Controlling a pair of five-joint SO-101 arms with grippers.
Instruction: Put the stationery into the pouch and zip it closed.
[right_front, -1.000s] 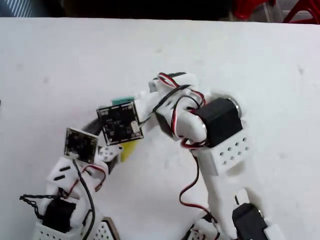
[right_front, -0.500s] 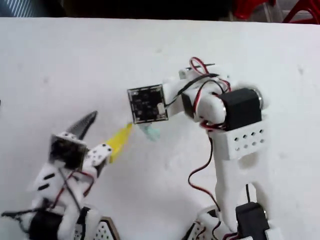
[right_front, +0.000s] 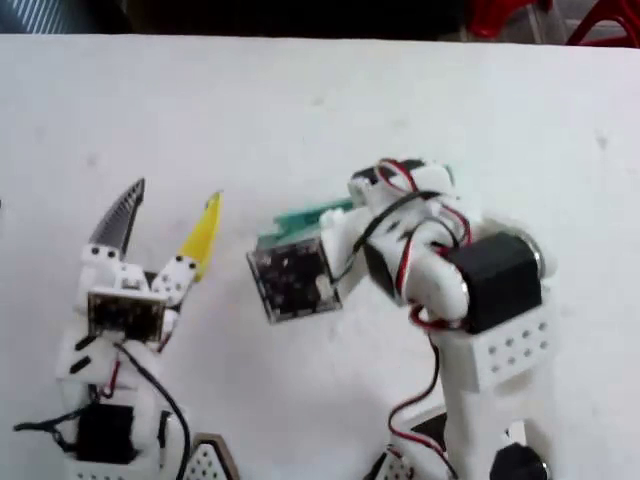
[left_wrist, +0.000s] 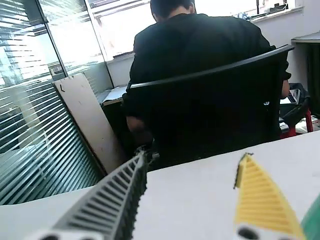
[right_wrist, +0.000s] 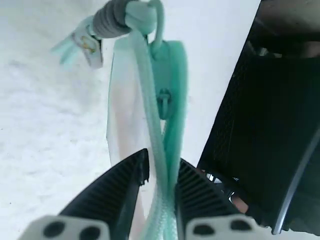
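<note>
An office: a desk chair (left_wrist: 215, 120) and window blinds (left_wrist: 35, 140) behind the table (left_wrist: 190, 200).

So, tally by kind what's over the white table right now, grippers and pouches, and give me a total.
Robot grippers: 2, the left gripper, grey and yellow, open, and the right gripper, black.
Mint-green zip pouch: 1, clamped in the right gripper.
Total: 3.
</note>
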